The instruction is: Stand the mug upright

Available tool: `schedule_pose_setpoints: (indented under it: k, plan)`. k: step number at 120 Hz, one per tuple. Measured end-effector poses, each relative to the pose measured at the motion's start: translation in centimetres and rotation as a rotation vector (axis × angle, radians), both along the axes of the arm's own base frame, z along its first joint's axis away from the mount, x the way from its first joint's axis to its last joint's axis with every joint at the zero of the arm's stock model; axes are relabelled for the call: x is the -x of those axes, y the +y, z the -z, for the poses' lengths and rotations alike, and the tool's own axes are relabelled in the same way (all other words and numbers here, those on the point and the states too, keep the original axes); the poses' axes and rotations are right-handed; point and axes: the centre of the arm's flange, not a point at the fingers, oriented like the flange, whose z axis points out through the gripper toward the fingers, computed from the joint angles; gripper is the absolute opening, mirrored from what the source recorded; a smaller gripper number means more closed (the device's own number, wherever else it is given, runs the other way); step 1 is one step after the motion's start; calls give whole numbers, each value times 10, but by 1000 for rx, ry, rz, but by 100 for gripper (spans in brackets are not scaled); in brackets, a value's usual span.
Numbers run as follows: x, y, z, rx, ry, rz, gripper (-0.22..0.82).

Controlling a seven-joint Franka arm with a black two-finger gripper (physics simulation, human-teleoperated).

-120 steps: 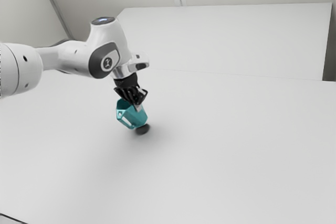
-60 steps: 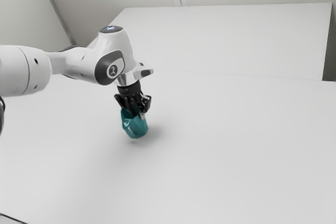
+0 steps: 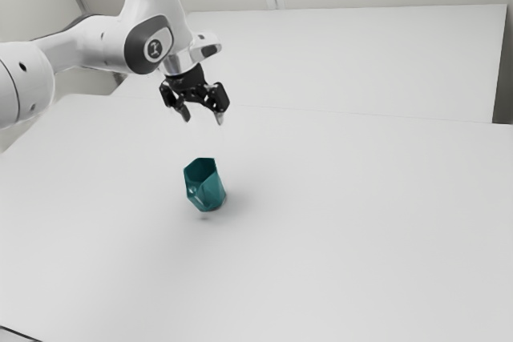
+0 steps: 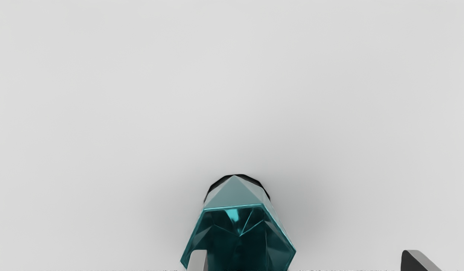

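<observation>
As your robot arm reaches in from the exterior view's left, a teal, faceted mug stands on the white tabletop, mouth up and foot down. Its slight lean there probably owes to the camera's angle, since your hand slants the same way. You have the fingers spread, gripping nothing, over the mug and well apart from it; that height likely lets you shift the hand without knocking the rim. The arm's near end is cut off at the view's edge, and you cannot make out a handle for certain or identify the faint mark just below the mug.

Seen from the wrist view, the mug's open mouth faces you, with a dark band curving around part of its foot. Such a pose matches what the task asks, a flat foot presumably keeping the mug steady. One fingertip covers a bit of the rim, the picture's edge crops the rest of the mouth, and deep shade leaves the inside bottom hard for you to read.
</observation>
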Motion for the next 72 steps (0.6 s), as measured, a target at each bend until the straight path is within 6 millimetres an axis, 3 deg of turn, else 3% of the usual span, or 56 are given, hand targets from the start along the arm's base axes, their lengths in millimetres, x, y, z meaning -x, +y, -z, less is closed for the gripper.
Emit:
schedule_pose_setpoints:
  k: [18, 27, 46, 72]
  plan:
    - [-7, 14, -55, -4, -34, 23, 58]
    - [-6, 19, -71, -8, -29, 37, 59]
    - [1, 17, -82, -13, 3, 79, 60]
    - [5, 20, -83, -15, 33, 116, 60]
